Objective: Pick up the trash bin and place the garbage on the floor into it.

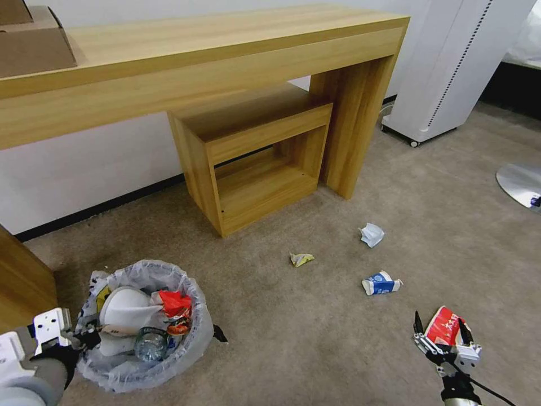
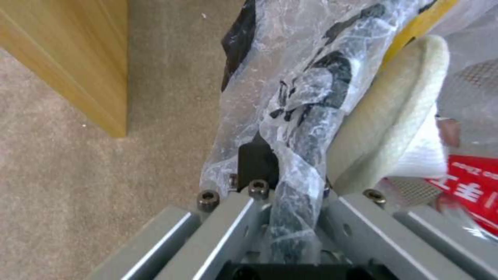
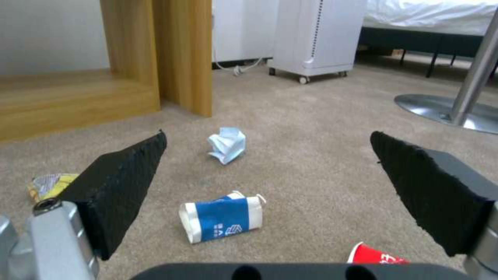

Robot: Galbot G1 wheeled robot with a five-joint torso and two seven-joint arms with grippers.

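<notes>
- Left claw (image 1: 84, 337) is clamped on the bag-lined rim of the trash bin (image 1: 146, 324).
- Right claw (image 1: 442, 334), fingers spread apart, hovers over a red wrapper (image 1: 444, 326) on the floor (image 1: 293, 332), well right of the bin.
- Beyond that wrapper lies a blue-white carton (image 1: 381, 283).

Blue-and-white carton (image 1: 381, 283), red wrapper (image 1: 445, 327), yellow wrapper (image 1: 301, 259) and white paper (image 1: 372, 234) on beige floor (image 1: 315, 332).

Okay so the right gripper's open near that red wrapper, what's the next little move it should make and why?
Probably lower the right gripper a little around the red wrapper and close on it. Its fingers are open above the wrapper, which lies on the floor. The left gripper already holds the trash bin by its bag-lined rim, ready to receive it.
</notes>
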